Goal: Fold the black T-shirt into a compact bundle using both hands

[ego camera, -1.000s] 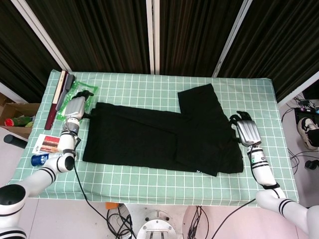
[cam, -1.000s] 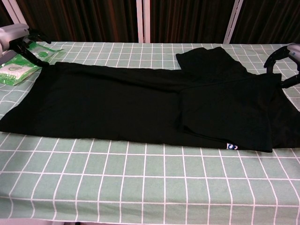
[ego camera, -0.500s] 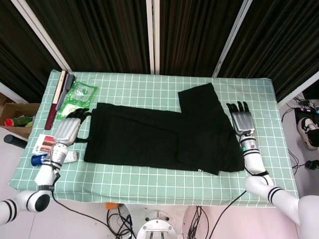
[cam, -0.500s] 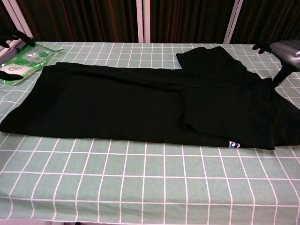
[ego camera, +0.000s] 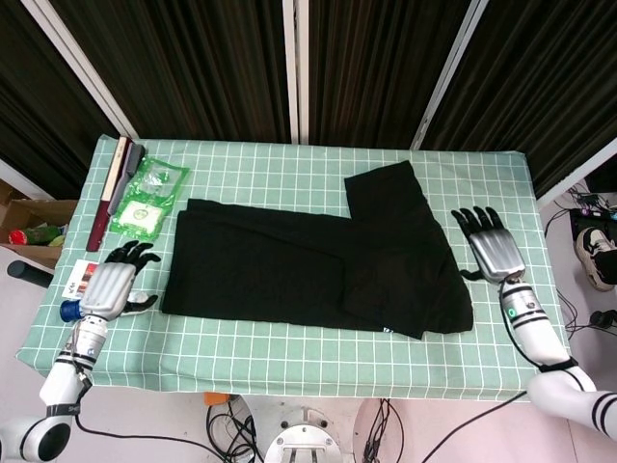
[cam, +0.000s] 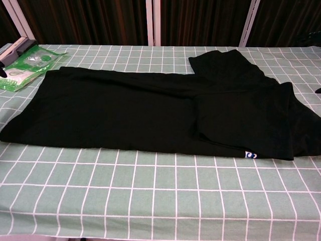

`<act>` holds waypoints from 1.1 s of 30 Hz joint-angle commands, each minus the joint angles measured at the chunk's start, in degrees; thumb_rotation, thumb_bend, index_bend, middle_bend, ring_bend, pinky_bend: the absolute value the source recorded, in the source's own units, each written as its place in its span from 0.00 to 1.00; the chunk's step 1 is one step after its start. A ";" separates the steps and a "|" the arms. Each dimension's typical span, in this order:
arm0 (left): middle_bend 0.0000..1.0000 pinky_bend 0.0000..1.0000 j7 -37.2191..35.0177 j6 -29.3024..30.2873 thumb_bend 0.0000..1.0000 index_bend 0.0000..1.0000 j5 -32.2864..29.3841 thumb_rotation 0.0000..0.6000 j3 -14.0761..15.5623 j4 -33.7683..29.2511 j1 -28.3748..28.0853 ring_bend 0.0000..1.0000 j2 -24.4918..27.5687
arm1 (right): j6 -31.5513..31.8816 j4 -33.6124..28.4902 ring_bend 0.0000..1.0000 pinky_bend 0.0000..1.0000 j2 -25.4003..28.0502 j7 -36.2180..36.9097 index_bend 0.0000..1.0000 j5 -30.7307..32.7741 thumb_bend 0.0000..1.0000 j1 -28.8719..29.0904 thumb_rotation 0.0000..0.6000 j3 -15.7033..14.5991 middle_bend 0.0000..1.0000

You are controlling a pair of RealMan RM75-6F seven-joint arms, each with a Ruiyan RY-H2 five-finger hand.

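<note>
The black T-shirt lies flat across the checked green table, partly folded, with one part doubled over on the right. My left hand hovers off the shirt's left edge, fingers spread, holding nothing. Off the shirt's right edge is my right hand, likewise spread and empty. Neither hand touches the cloth. In the chest view only a dark fingertip shows at each side edge.
A green packet lies at the table's back left, also seen in the chest view. Dark red and grey flat bars lie beside it. A small card and a blue can sit near my left hand.
Both hands have drawn back from the shirt's edges, the left toward the near left corner, the right mostly upward. The shirt has stayed flat and still.
</note>
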 commanded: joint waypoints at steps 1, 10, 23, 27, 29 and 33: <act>0.15 0.16 0.34 1.50 0.19 0.32 1.86 1.00 1.27 0.45 1.27 0.08 -1.12 | 2.06 -2.68 0.00 0.00 1.54 6.91 0.14 -4.53 0.00 -2.00 1.00 -2.51 0.13; 0.18 0.16 2.74 8.60 0.24 0.38 10.41 1.00 5.82 7.20 6.17 0.08 -8.20 | 12.73 -7.19 0.00 0.00 6.38 15.45 0.25 -12.52 0.08 -7.00 1.00 -5.44 0.17; 0.17 0.16 0.55 9.27 0.23 0.37 13.43 1.00 3.59 23.26 6.30 0.08 -21.15 | 14.93 -10.88 0.00 0.00 10.34 15.62 0.27 -11.84 0.08 -8.65 1.00 -5.12 0.17; 0.18 0.17 -0.35 9.53 0.20 0.39 13.79 1.00 2.70 26.46 6.00 0.08 -23.71 | 14.76 -10.81 0.00 0.00 10.03 15.95 0.27 -11.63 0.08 -8.82 1.00 -5.27 0.17; 0.18 0.17 -0.77 8.62 0.20 0.40 14.09 1.00 2.72 27.29 5.47 0.08 -24.38 | 14.46 -10.59 0.00 0.00 9.77 16.22 0.27 -11.38 0.08 -8.80 1.00 -5.28 0.17; 0.18 0.17 -1.89 6.07 0.19 0.40 14.31 1.00 2.93 27.38 4.35 0.08 -24.64 | 14.28 -10.45 0.00 0.00 9.55 16.95 0.27 -11.37 0.08 -8.82 1.00 -5.34 0.17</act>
